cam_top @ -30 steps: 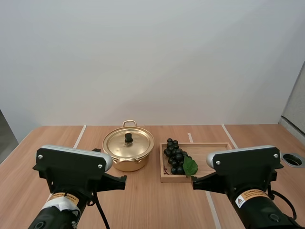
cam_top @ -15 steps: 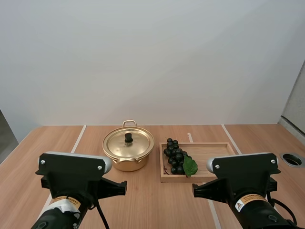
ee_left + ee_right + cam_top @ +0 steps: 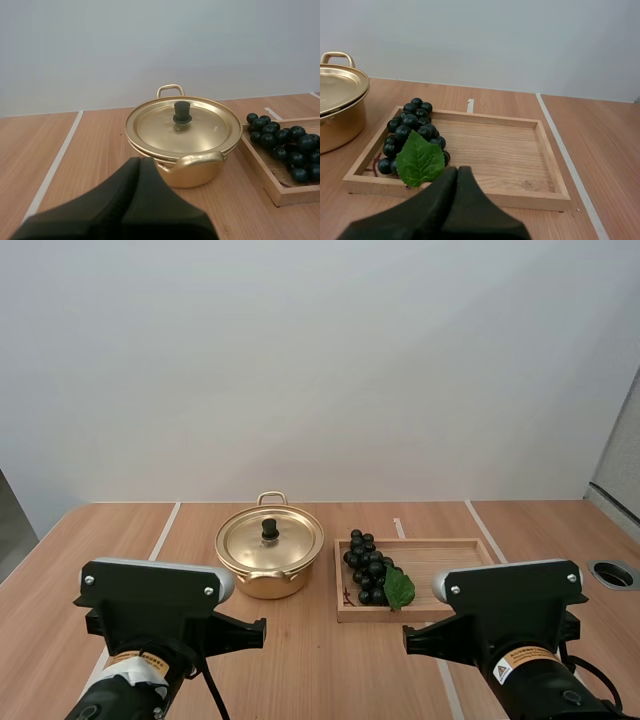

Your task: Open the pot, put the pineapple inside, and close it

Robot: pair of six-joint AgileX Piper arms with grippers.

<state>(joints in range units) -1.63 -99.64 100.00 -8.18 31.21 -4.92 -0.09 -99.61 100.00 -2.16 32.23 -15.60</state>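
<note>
A golden pot (image 3: 269,575) stands mid-table with its lid (image 3: 285,540) on, a black knob (image 3: 270,528) on top. To its right a dark bunch of grapes (image 3: 366,568) with a green leaf lies at the left end of a wooden tray (image 3: 450,560); no pineapple is here. My left gripper (image 3: 139,161) is shut on nothing, short of the pot (image 3: 195,172) and pointing at it. My right gripper (image 3: 457,170) is shut on nothing too, just before the tray's near rim (image 3: 520,199), beside the grapes (image 3: 412,127).
White tape lines (image 3: 165,527) run across the wooden table. A round metal-rimmed hole (image 3: 616,574) sits near the table's right edge. My left arm (image 3: 150,605) and right arm (image 3: 510,600) hang low at the table's near side.
Both arms have sunk a little lower in the high view. The pot, lid, grapes and tray have not moved.
</note>
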